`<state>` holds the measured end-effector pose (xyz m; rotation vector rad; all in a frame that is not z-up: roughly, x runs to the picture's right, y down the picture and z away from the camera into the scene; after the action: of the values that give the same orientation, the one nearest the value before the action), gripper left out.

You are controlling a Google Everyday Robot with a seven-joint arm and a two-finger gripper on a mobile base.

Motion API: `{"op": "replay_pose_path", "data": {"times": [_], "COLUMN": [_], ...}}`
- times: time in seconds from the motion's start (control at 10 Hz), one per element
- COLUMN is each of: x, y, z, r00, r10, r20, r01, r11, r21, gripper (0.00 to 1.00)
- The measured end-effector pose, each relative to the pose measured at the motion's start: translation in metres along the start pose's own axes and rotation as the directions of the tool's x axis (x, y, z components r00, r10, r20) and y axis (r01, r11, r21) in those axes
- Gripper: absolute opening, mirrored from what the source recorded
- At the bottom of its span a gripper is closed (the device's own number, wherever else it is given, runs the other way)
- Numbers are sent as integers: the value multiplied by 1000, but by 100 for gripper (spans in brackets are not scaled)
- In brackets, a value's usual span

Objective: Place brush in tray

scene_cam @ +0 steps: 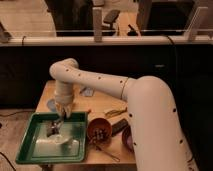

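The green tray (35,150) sits at the front left of the small wooden table. My gripper (62,112) hangs from the white arm over the tray's far right part, just above its rim. Below it a small dark thing with a pale end, which looks like the brush (54,127), lies or hangs over the tray's bottom near the far side. I cannot tell whether the gripper still touches it.
A round orange bowl (101,131) with dark items stands right of the tray. A thin wire utensil (106,151) lies at the table's front. A dark flat tool (118,127) and a purple bowl (127,138) are further right. A yellow item (116,112) lies behind them.
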<state>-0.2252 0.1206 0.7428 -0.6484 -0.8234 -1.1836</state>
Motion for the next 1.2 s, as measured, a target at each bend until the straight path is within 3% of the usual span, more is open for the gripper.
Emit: {"op": "replay_pose_path", "data": {"times": [0.8, 1.2], "x": [-28, -40], "y": [-1, -9], "z": [8, 19], "r00": [998, 992], "r10": [-54, -110], "r20": [29, 59], "r01": [55, 113], "r11": [998, 993], "r21": [-29, -44], "gripper": [0, 0]}}
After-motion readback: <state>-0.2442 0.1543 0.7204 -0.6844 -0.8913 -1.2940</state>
